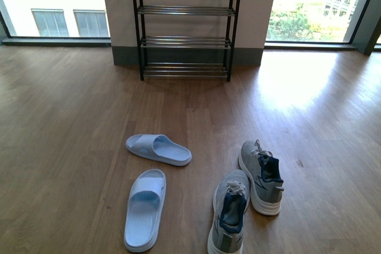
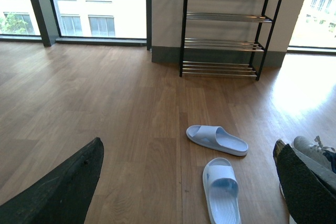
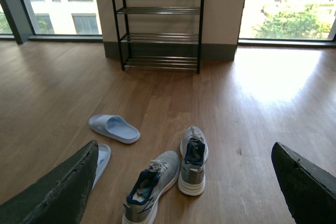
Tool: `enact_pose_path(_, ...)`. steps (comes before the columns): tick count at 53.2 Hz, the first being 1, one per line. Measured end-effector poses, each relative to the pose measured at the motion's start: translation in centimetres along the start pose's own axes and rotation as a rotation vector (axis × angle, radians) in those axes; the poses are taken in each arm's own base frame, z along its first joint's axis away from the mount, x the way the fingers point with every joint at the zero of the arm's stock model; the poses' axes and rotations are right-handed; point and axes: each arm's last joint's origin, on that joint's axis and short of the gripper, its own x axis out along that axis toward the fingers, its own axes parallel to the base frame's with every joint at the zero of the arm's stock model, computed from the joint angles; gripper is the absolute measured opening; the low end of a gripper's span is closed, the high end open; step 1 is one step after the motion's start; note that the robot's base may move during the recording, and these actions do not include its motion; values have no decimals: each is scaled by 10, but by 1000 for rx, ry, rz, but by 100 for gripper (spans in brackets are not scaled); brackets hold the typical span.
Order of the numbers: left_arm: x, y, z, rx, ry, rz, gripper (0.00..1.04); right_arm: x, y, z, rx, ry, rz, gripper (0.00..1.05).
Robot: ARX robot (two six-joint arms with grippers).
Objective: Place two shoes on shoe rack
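The left gripper is hanging wide open, holding nothing, and the right gripper is gaping empty too. Beyond them, the grey knit sneakers are lying side by side on the wooden floor near two pale blue slides. They are well apart from the shoe rack, which is standing against the wall.

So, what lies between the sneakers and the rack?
Nothing: in the front view only bare wood floor runs from the sneakers to the rack. The slippers lie off to the left.

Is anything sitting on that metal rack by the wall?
Nothing: the shoe rack shows four bare tiers, none covered. The two shoes lie on the floor in front.
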Motion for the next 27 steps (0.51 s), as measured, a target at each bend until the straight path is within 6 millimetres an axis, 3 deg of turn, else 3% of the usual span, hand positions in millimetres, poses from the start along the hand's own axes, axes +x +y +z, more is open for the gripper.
enact_pose_path(27, 0, 0, 0, 0, 0, 0, 95, 0, 0, 0, 0, 0, 0, 96)
